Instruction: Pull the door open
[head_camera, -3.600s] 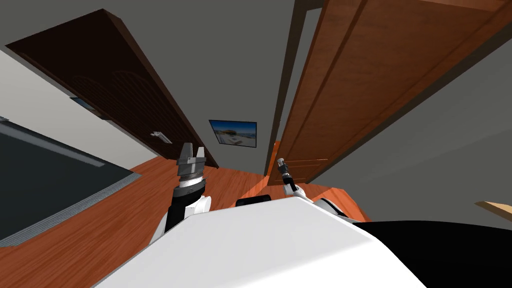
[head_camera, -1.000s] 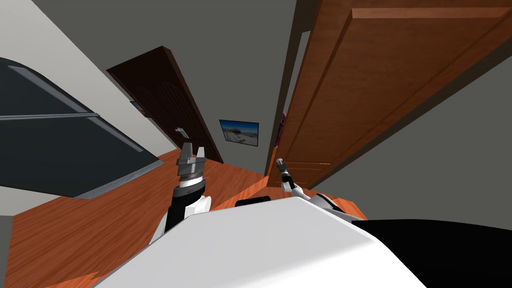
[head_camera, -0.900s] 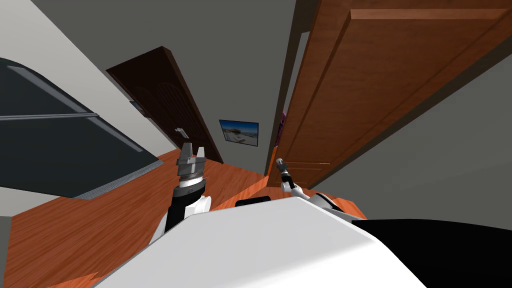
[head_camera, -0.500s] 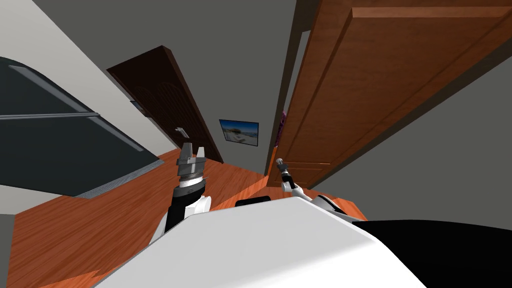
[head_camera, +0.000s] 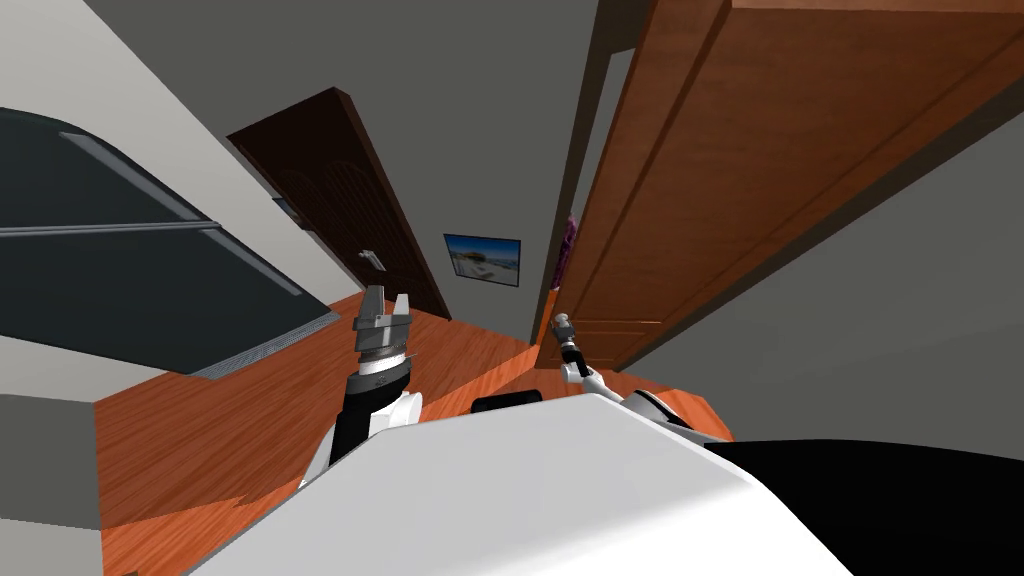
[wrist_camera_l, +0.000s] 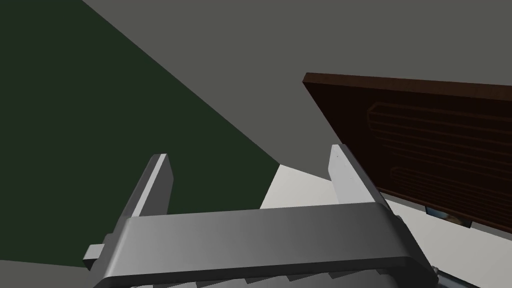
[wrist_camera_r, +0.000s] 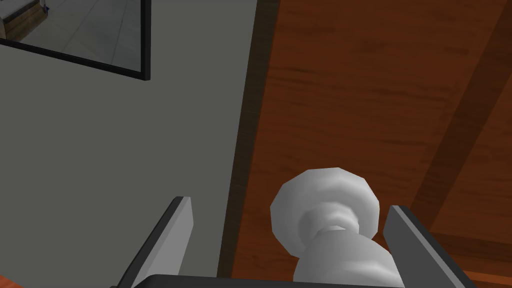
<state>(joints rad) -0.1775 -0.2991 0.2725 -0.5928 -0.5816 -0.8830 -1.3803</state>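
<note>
Seeing one reddish-brown wooden door (head_camera: 760, 170) (wrist_camera_r: 360, 90) with plain wood grain and darker recessed panel lines, rising on the right side ahead, just past the right arm, with a pale gap showing between its edge and the dark frame (head_camera: 588, 150). Carrying one rounded pale grey knob (wrist_camera_r: 322, 212) (head_camera: 562, 321) on a thick neck, low on the door near the floor end in the head view. Right gripper (wrist_camera_r: 288, 205) (head_camera: 563, 327) reaching up at the knob, two fingers spread, knob sitting between them, lying nearer one finger (wrist_camera_r: 400, 225) with a thin gap, well clear of the other; not pinching. Left gripper (head_camera: 385, 305) (wrist_camera_l: 250, 156) hanging raised above the wooden floor (head_camera: 250, 420), well apart from the door, two fingers spread wide, gripping nothing. Counting two doors: the second one dark brown (head_camera: 340, 200) (wrist_camera_l: 440, 145) with carved panels, standing on the left wall, bearing one small pale lever handle (head_camera: 372, 258). Counting one framed picture (head_camera: 483, 258) (wrist_camera_r: 90, 35) hanging on the grey wall between the two doors. Also showing one large dark panel (head_camera: 100, 280) with grey edging slanting at far left.
</note>
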